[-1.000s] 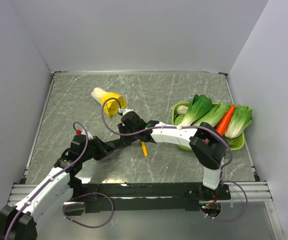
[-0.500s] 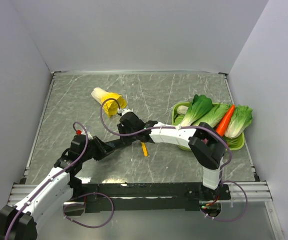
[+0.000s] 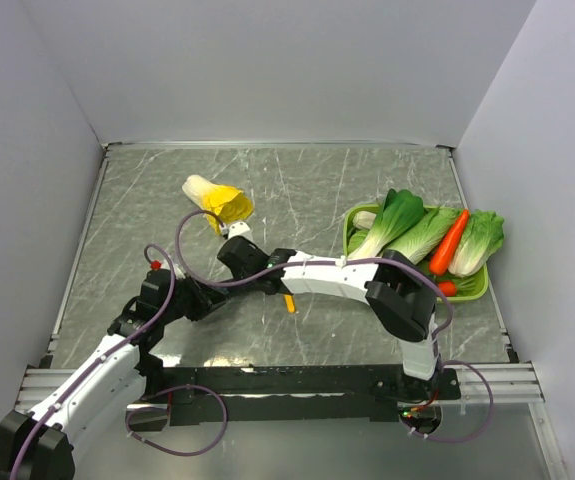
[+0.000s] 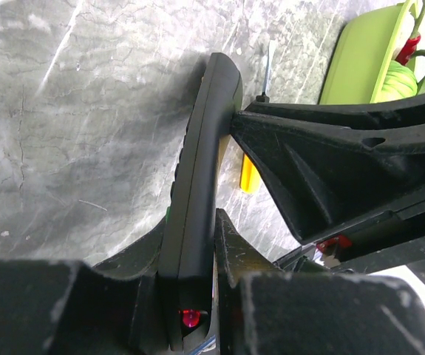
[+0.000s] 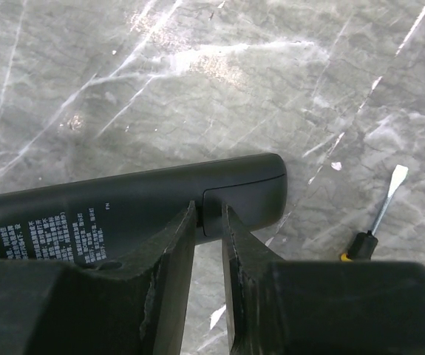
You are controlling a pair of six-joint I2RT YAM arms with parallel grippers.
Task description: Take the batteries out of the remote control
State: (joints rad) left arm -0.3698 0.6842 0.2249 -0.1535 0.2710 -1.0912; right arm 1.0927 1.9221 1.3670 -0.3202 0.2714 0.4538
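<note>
Left of centre on the near half of the table [image 3: 367, 180], the left hand [image 4: 190, 244] pinches the near end of the remote control [image 4: 197, 163]. One finger lies on each broad face, so the bar stands on its long edge above the marble-patterned top and points away toward the right hand [image 5: 208, 222]. That hand's fingers stand nearly together with only a thin slit between them. Their tips are set against the remote's back, right at the seam of the end cover; whether they nip anything there I cannot tell.

Just beyond the remote's far end, a screwdriver [image 4: 250, 176] with a yellow handle lies flat on the table. Farther back, a yellow-leaved cabbage [image 3: 215, 198] lies on its side.

Well apart to the right sits a lime-green tray [image 3: 349, 225] packed with three leafy greens [image 3: 397, 215]. An orange carrot [image 3: 451, 240] lies slantwise among them, with a pale piece at the back left corner and a small red thing near the front rim. The rightmost green hangs over the tray's edge.

The remote is a slim, matte black bar with a rounded end. Small white print runs across its back, a fine line marks off the cover near the tip, and a tiny red spot shows at the held end.
</note>
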